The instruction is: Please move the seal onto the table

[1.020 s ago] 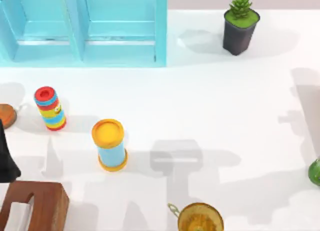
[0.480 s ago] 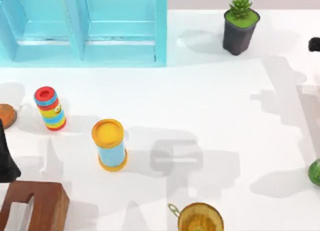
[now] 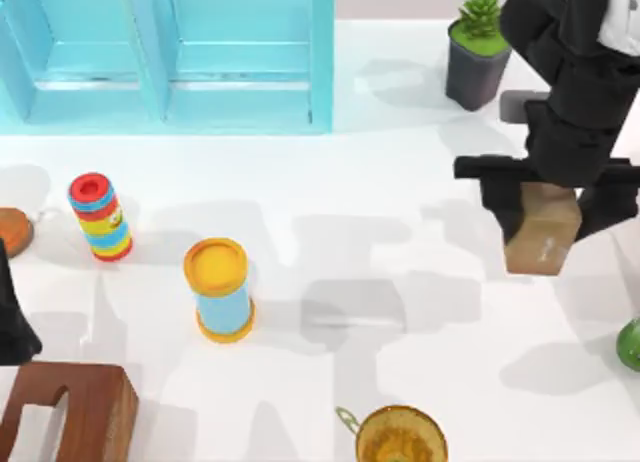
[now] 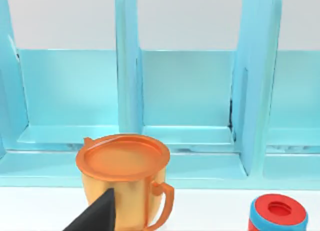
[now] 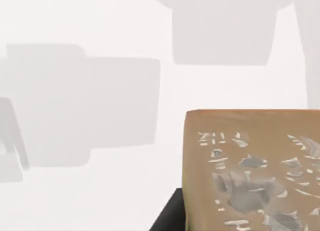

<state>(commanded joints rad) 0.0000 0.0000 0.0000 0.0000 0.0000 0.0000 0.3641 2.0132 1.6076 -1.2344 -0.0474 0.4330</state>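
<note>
The seal (image 3: 543, 241) is held clamped in the right gripper (image 3: 549, 197) above the table (image 3: 400, 212), just in front of the plant pot (image 3: 476, 62) landmark, while the left gripper (image 3: 12, 312), fingers' state not discernible, is parked far off that pot.

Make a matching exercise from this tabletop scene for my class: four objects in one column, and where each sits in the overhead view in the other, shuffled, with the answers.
Things
1. seal
2. potted succulent
3. turquoise cabinet
4. dark wooden box

Places in the top view
A. bottom left corner of the table
B. top left, along the far edge
C. right side, gripped by the right gripper
D. top, just right of centre, standing on the table

Pairs: 1-C, 2-D, 3-B, 4-A
</note>
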